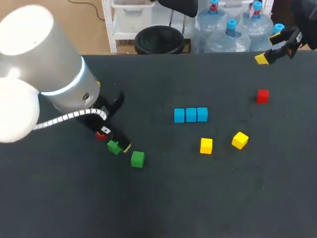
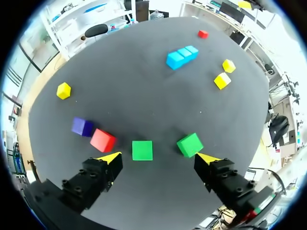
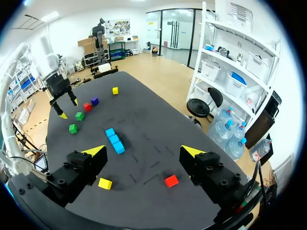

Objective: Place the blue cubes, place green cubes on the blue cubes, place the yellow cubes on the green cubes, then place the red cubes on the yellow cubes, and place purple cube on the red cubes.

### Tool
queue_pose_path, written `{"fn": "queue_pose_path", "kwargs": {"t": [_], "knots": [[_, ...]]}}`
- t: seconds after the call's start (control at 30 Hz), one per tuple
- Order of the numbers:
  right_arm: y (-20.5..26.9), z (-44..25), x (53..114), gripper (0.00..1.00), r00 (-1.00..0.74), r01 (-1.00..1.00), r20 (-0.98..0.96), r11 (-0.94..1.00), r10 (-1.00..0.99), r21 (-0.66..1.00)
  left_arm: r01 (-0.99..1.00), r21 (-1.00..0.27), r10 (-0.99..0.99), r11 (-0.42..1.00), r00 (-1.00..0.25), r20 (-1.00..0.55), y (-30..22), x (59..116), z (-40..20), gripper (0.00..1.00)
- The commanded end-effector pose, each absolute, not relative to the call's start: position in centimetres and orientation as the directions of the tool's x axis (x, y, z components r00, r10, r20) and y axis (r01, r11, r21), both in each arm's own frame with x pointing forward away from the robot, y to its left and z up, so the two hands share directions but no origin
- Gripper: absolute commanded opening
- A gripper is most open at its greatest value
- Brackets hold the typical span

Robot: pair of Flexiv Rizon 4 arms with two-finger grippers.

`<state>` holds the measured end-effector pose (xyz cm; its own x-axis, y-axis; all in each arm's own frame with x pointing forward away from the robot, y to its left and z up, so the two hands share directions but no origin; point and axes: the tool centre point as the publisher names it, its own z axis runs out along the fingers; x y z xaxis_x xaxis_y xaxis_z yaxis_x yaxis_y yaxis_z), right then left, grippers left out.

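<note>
I am holding my left end effector (image 2: 159, 156) wide open and empty over the bench (image 2: 144, 86), toward its left edge. One green cube (image 2: 142, 150) is lying under the gap between the fingers, touched by neither, and the other green cube (image 2: 190, 144) is just beside one yellow tip. The three blue cubes (image 1: 190, 115) are sitting in a touching row near the bench's middle with nothing on them, so I am judging the green layer to be the step in hand. The cube is looking small, rigid and light, with smooth flat faces. I am expecting it to want a centred pinch on two opposite sides, or it may twist. My right end effector (image 3: 144, 153) is hanging open and empty above the far right corner.
</note>
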<state>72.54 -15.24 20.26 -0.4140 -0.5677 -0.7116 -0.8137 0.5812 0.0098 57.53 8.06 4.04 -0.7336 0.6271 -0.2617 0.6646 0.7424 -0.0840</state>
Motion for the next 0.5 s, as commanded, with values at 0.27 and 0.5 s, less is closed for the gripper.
{"fn": "queue_pose_path", "kwargs": {"t": [0.27,0.5], "knots": [[-15.3,20.3,72.5,1.0,-0.414,-0.813,-0.712,0.582,-0.568,0.009,0.679,-0.056,0.648,0.732,-0.719,-0.25,8.3,58.9,1.2,0.59],[-15.3,20.3,72.5,1.0,-0.414,-0.813,-0.712,0.582,-0.568,0.009,0.698,-0.045,0.673,0.715,-0.704,-0.225,8.4,59.8,0.3,0.55]]}}
